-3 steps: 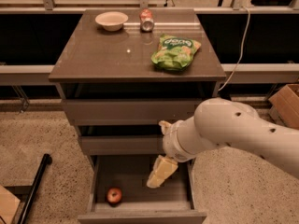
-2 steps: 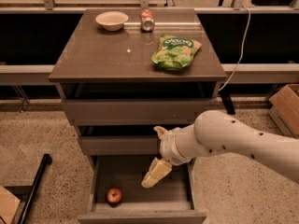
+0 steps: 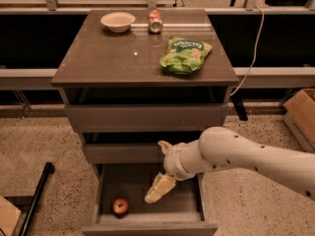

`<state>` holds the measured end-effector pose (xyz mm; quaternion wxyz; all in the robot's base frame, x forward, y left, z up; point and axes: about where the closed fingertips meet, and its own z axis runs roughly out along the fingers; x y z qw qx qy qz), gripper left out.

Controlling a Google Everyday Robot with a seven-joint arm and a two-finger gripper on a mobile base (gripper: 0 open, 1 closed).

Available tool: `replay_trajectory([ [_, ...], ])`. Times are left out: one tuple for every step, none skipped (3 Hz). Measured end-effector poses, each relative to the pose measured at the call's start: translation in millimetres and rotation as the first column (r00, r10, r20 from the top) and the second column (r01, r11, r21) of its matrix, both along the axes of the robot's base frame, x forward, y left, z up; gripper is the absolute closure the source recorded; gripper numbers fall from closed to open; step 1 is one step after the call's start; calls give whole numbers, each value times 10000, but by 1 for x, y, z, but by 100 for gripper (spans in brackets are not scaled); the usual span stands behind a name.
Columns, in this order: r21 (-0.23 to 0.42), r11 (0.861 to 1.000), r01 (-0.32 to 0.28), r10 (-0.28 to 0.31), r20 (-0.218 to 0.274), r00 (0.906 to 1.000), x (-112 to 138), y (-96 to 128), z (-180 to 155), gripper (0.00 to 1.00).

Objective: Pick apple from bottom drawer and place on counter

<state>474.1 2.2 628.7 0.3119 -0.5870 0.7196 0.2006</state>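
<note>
The small red apple (image 3: 120, 206) lies on the dark floor of the open bottom drawer (image 3: 152, 226), near its front left corner. My gripper (image 3: 156, 191) hangs over the drawer's middle, to the right of the apple and a little above it, not touching it. My white arm reaches in from the right. The glossy grey-brown counter (image 3: 118, 58) tops the cabinet above.
On the counter stand a white bowl (image 3: 117, 21), a red-and-silver soda can (image 3: 155, 20) and a green chip bag (image 3: 185, 55). A black pole (image 3: 37, 195) leans at the lower left. A cardboard box (image 3: 300, 114) sits on the floor at the right.
My gripper and arm have moved left over the open drawer, closer to the apple. The apple has not moved.
</note>
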Motion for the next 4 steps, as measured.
replay_trajectory([
  [332, 9988, -349, 347, 78, 9994, 22, 11, -26, 0],
  [815, 9946, -646, 679, -375, 9970, 48, 23, -72, 0],
  [1112, 9909, -762, 908, -1333, 9869, 69, 35, -114, 0],
  [1149, 9906, -746, 900, -1355, 9867, 71, 37, -116, 0],
])
